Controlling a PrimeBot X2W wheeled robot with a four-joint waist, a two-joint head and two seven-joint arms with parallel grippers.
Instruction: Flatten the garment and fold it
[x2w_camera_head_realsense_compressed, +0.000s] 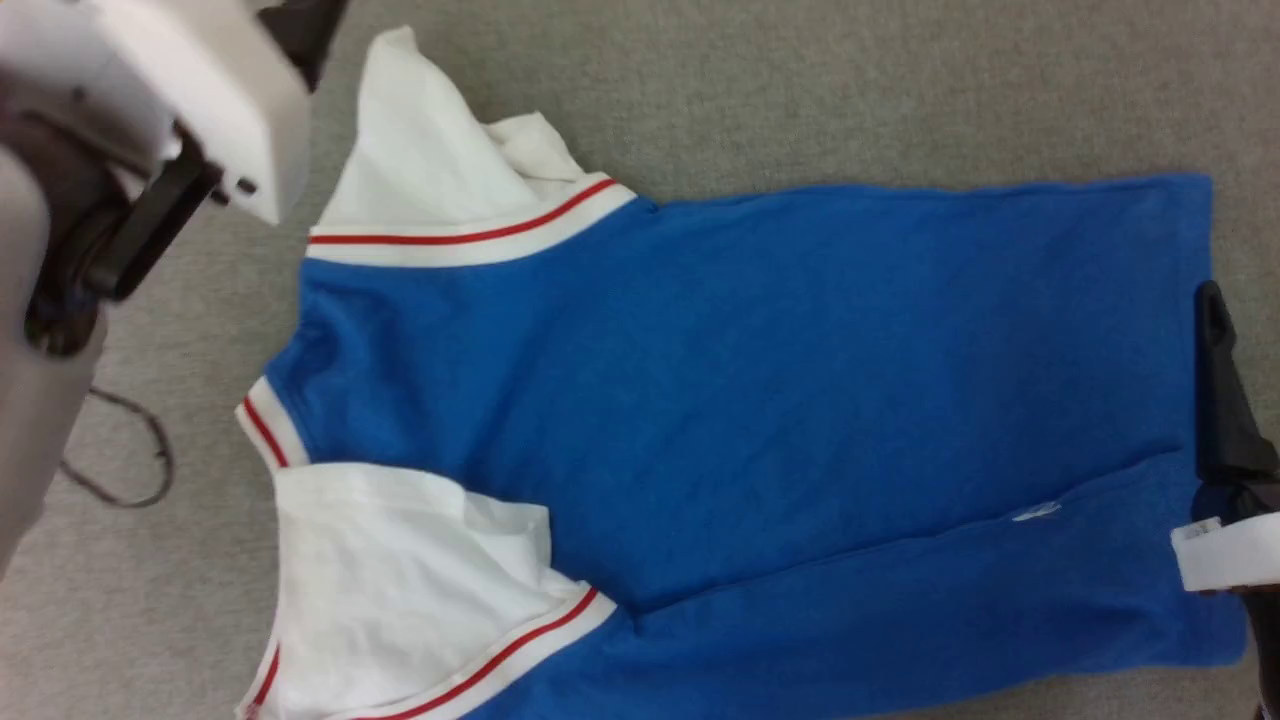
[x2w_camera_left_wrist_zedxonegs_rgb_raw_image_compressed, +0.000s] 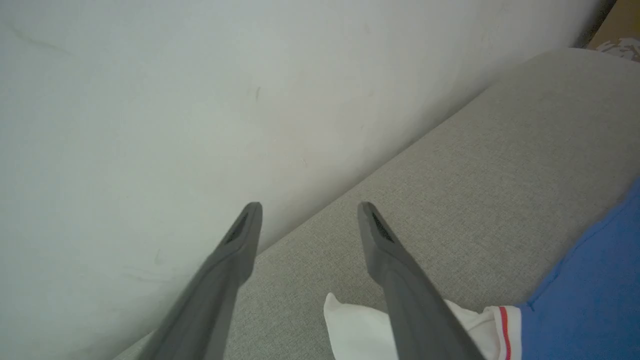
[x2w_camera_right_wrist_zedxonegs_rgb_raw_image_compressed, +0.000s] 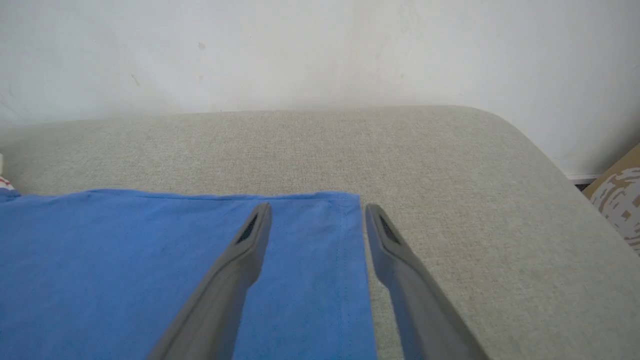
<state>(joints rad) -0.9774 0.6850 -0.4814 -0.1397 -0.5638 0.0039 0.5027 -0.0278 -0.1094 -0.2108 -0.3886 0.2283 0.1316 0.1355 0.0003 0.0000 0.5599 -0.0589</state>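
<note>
Royal-blue jersey T-shirt w/ white sleeves (x2w_camera_head_realsense_compressed: 760, 400) lies spread on grey fabric surface (x2w_camera_head_realsense_compressed: 800, 90) — left hand (x2w_camera_left_wrist_zedxonegs_rgb_raw_image_compressed: 310, 207) & right hand (x2w_camera_right_wrist_zedxonegs_rgb_raw_image_compressed: 317, 207) both fingers apart, empty.

Plain room: grey upholstered pad (x2w_camera_right_wrist_zedxonegs_rgb_raw_image_compressed: 450, 165), white wall (x2w_camera_right_wrist_zedxonegs_rgb_raw_image_compressed: 320, 50)

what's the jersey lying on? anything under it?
The garment lies spread on a grey fabric surface, which shows around its edges. Anything directly beneath the blue cloth is covered; no obvious lump shows.
</note>
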